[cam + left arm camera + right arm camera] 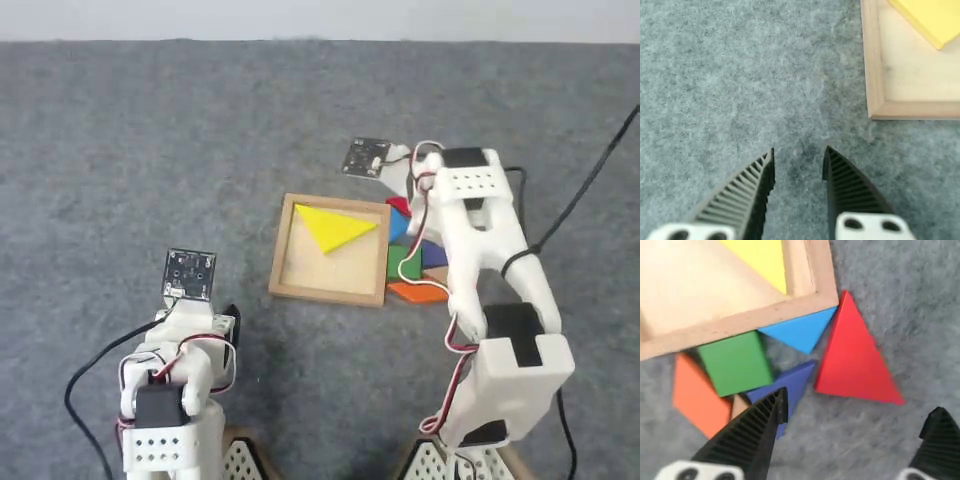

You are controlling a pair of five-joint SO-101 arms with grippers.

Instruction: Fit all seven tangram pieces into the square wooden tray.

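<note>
The square wooden tray lies mid-table with a yellow triangle inside it; both also show in the right wrist view, tray rim, yellow triangle. Right of the tray lie a red triangle, a light blue triangle, a dark blue triangle, a green square and an orange piece. My right gripper hovers open just over the red and dark blue triangles. My left gripper is open over bare carpet, short of the tray's corner.
Grey carpet covers the table. A small tan piece peeks out by the orange one. Black cables trail at the right. The arm bases stand at the near edge.
</note>
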